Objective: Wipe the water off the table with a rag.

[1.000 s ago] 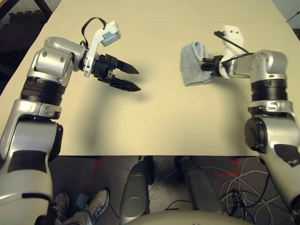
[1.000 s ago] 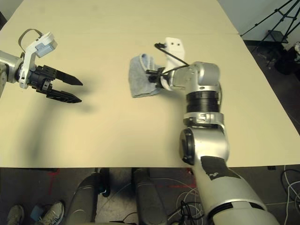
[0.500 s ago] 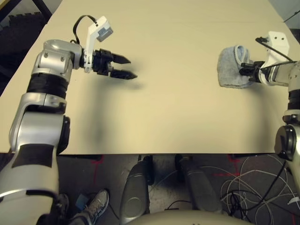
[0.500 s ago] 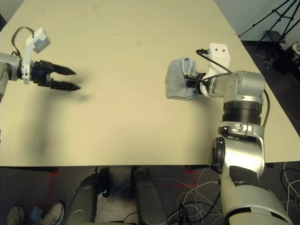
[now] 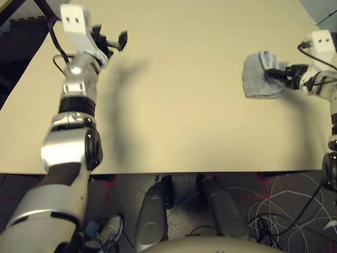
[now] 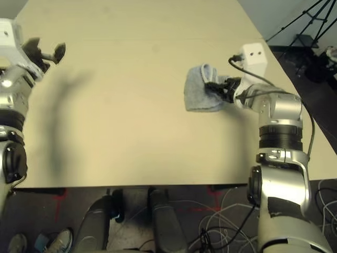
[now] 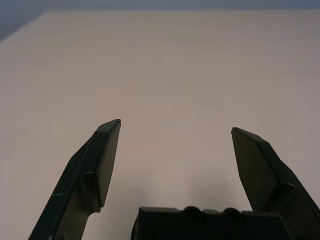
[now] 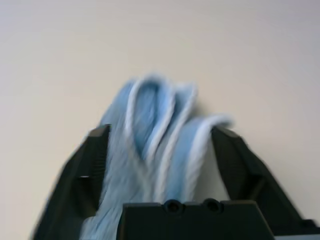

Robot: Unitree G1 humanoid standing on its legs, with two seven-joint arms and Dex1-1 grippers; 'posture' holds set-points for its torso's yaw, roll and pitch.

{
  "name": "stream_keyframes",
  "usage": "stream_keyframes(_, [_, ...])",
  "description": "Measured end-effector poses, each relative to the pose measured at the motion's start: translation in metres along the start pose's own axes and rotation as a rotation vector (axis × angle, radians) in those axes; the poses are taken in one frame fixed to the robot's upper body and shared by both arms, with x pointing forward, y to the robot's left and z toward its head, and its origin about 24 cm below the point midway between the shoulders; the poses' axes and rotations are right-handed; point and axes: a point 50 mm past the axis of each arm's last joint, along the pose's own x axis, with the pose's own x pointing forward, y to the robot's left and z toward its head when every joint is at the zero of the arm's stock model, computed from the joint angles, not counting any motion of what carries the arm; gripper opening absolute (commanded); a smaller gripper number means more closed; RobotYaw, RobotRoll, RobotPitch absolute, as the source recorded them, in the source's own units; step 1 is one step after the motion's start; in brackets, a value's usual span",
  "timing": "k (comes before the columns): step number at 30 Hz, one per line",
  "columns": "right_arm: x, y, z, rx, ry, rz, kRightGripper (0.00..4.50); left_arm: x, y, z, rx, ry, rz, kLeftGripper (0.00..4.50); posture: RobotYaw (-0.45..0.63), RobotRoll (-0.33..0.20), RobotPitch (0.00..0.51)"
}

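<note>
Right pincer [image 8: 159, 165] spread wide, rag [image 8: 150, 145] bunched between its fingers.

Even bright light, soft shadows, blurred rag [image 8: 150, 150]

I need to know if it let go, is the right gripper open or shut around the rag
Open. In the right wrist view the right gripper stands spread wide, the bunched rag lying loosely between its fingers.

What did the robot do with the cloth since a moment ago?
The right claw dragged the rag across the table toward the robot's right, then opened its fingers around it, so the rag now lies between them. The left claw swung up and away toward the far left. It stayed open and empty.
</note>
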Motion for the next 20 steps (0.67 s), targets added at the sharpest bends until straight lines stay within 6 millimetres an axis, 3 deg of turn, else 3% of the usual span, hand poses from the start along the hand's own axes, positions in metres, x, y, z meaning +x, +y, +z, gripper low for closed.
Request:
stream_keyframes(3, [-0.003,-0.015,0.003,-0.076,-0.112,-0.091,4.48,-0.001,-0.001,0.000,0.006,-0.022,0.025,4.50,-0.11,0.000,0.256])
stream_keyframes(8, [-0.009,-0.037,-0.024,-0.135,-0.160,-0.241,4.48,0.001,-0.006,-0.001,-0.010,-0.045,0.054,4.50,-0.12,0.000,0.255])
stream_keyframes(14, [-0.016,-0.048,-0.046,-0.118,-0.168,-0.349,4.48,0.002,-0.012,-0.001,-0.012,-0.071,0.067,4.50,-0.15,0.000,0.241])
stream_keyframes(20, [-0.024,-0.056,-0.044,-0.123,-0.194,-0.385,4.48,0.003,-0.017,-0.003,-0.029,-0.087,0.099,4.50,-0.16,0.000,0.215])
